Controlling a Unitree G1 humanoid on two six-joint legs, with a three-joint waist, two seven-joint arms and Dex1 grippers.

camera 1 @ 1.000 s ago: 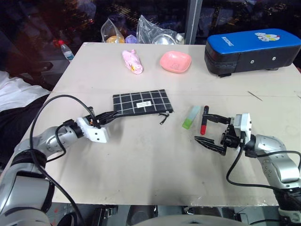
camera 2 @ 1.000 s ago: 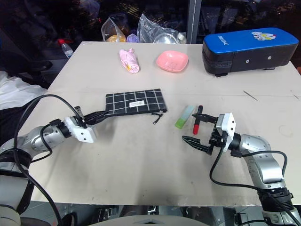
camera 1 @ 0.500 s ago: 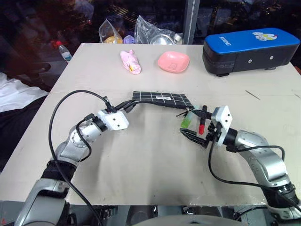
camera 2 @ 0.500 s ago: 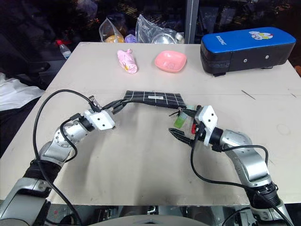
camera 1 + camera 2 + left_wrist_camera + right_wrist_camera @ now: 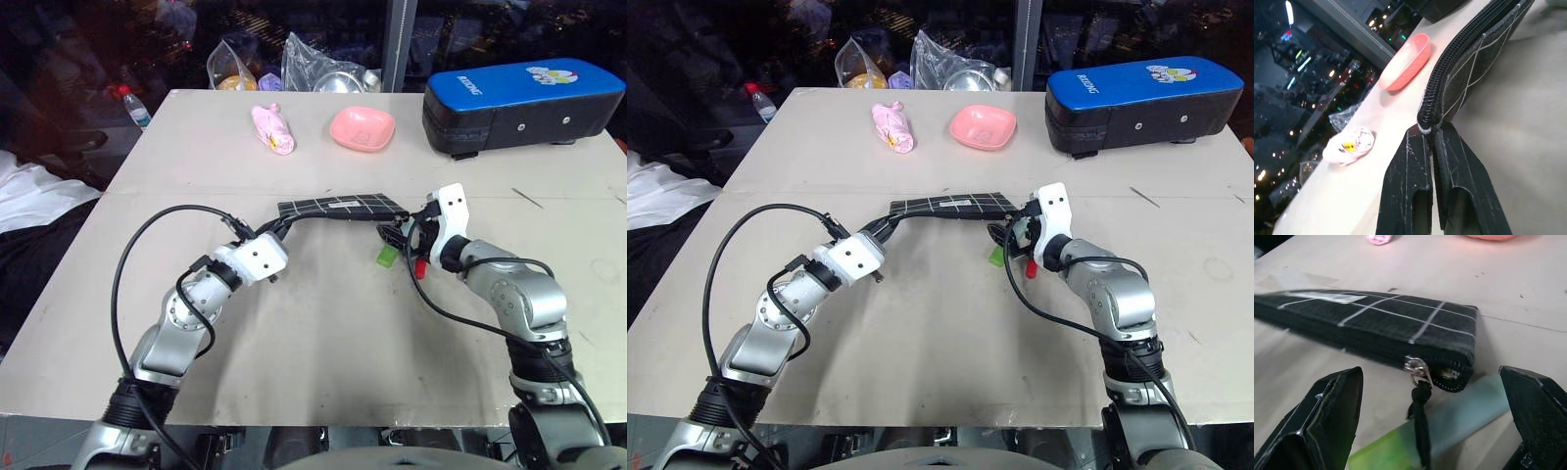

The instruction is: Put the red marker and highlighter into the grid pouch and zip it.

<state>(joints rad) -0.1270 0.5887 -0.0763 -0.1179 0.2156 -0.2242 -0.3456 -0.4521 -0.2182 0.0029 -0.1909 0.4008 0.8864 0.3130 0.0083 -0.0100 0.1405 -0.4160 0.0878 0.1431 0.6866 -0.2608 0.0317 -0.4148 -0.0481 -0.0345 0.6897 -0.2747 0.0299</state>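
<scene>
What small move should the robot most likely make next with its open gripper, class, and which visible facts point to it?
Probably ease the open right gripper forward and close on the zipper's cord pull. The left gripper is shut on the far end of the grid pouch, holding it raised. The zipper looks closed, and the highlighter and red marker lie outside.

Looks like a lab or test room: bare beige table (image 5: 294, 372), dark cluttered background beyond it, plastic bags (image 5: 318, 67) at its far edge.
</scene>
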